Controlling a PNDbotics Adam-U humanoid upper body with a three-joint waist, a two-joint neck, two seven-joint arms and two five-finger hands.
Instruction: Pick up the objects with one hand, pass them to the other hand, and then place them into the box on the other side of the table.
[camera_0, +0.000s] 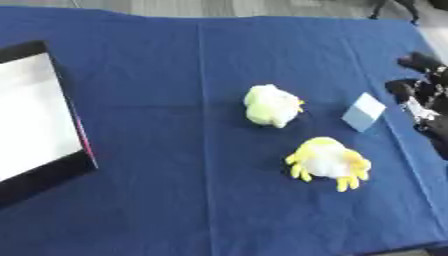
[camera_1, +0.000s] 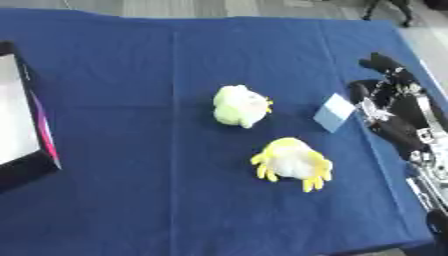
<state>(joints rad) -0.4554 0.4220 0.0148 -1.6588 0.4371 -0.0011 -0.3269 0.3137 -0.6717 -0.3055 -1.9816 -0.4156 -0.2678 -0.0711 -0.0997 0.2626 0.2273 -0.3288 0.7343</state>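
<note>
Blue cloth covers the desk (camera_0: 175, 200) from edge to edge, with every item lying loose on it.

Item: pale green soft toy (camera_0: 272, 105), near the middle, resting on its side.
Item: yellow soft toy (camera_0: 329, 162), nearer the robot and a little to the right, its floppy feet splayed toward the near edge.
Item: small light-blue block (camera_0: 364, 112), tilted, just right of the green toy and closest to the right hand.
Item: box (camera_0: 35, 120), black rim with a white inside, at the far left edge (the drop-off side, well apart from the three pieces).

Right hand (camera_1: 389, 97): black, over the right edge of the desk, near the block but apart from it, holding nothing. Its fingers (camera_1: 378, 62) appear stretched out and apart.

Left hand: not visible in either view.

Judgement: nothing is lifted yet. All three pieces sit on the right half, so the right hand likely picks first, the block being the handiest, then hands over for the box.
</note>
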